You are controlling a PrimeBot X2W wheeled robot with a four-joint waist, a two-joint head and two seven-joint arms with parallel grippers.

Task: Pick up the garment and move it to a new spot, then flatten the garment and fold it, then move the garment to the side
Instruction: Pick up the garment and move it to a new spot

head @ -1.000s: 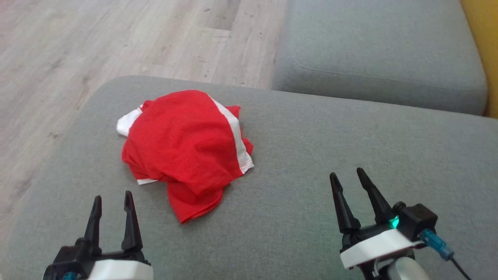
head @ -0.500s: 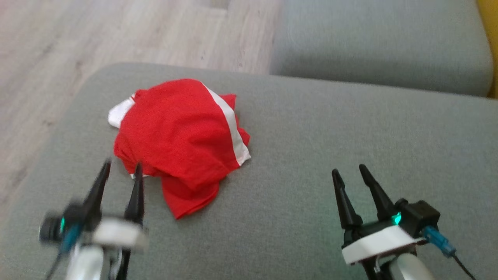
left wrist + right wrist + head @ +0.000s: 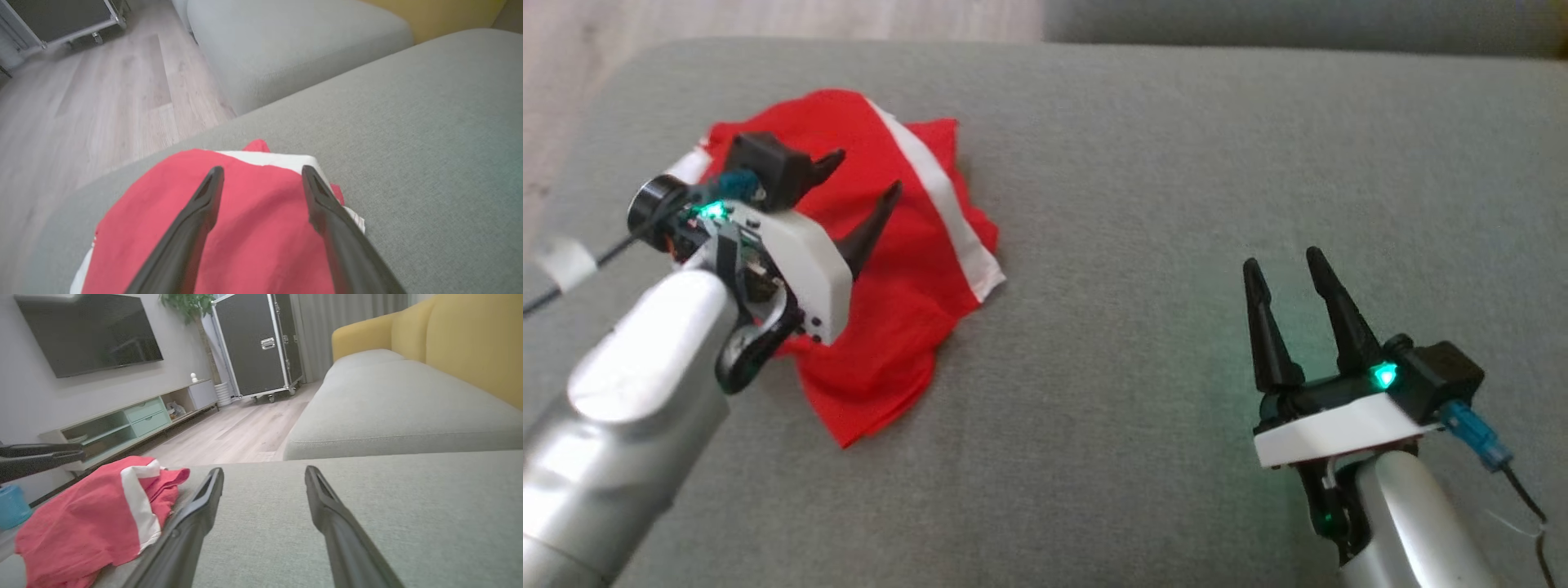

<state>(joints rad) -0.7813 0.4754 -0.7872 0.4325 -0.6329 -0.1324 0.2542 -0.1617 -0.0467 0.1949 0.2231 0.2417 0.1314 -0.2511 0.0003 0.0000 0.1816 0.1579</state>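
Note:
A crumpled red garment [image 3: 915, 269] with a white stripe lies on the left part of a grey sofa cushion [image 3: 1176, 204]. My left gripper [image 3: 864, 178] hangs over the garment's upper part, open, with nothing between its fingers. In the left wrist view the garment [image 3: 253, 228] lies just beyond and under that gripper [image 3: 262, 169]. My right gripper [image 3: 1282, 260] stands open over bare cushion, well to the right of the garment. In the right wrist view the garment [image 3: 81, 522] shows at the lower left, and my right gripper [image 3: 263, 469] points past it.
A second grey cushion [image 3: 286, 53] lies beyond a gap. Wood floor [image 3: 102, 114] borders the cushion's far left edge. A yellow sofa back [image 3: 470, 347] rises on the right. A black wheeled case [image 3: 257, 343] and a low cabinet [image 3: 122, 420] stand across the room.
My left arm has swung forward from the near edge to above the garment. The head camera has tilted down, shifting the whole picture. The right gripper has shifted a little and come down slightly.

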